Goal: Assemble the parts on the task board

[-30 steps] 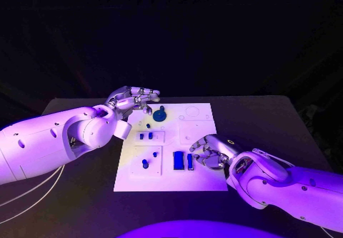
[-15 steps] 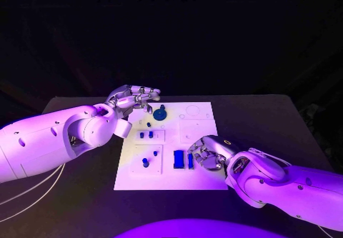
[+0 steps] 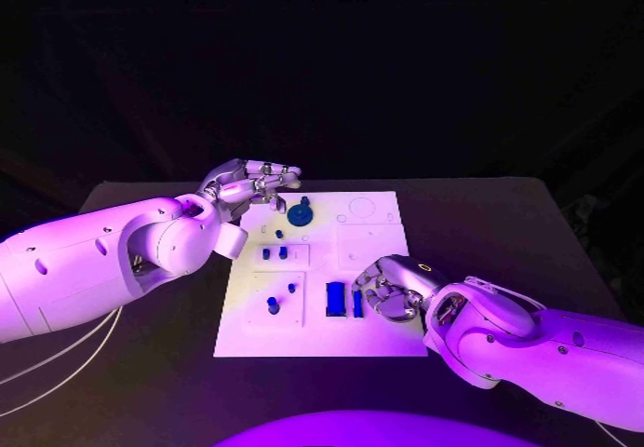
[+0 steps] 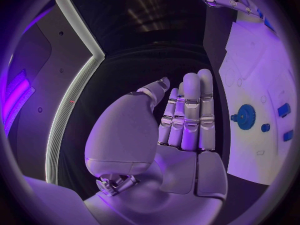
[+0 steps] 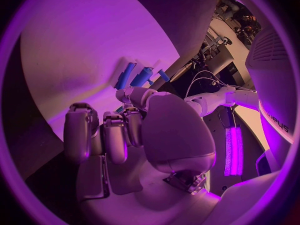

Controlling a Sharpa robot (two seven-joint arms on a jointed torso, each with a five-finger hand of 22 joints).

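The white task board (image 3: 379, 247) lies in the middle of the table. A blue gear (image 3: 300, 216) sits at its far side, small blue pegs (image 3: 274, 252) stand in the middle left, and a wide blue block (image 3: 334, 299) lies beside a thin blue bar (image 3: 357, 304) at the near side. My left hand (image 3: 252, 185) hovers over the board's far left corner, fingers straight and holding nothing (image 4: 187, 115). My right hand (image 3: 391, 289) hovers over the board's near right with its fingers curled above and just right of the thin bar. It does not grip the bar. Blue parts (image 5: 128, 74) show just past its fingertips.
The black table (image 3: 510, 223) surrounds the board on all sides. The board's far right part (image 3: 365, 209) carries only round recesses. White cables (image 3: 54, 368) trail off the table's near left. The board (image 4: 262, 80) and the gear (image 4: 245, 117) lie beside my left palm.
My right hand has shifted slightly left towards the thin blue bar and curled tighter. The left hand has not moved.
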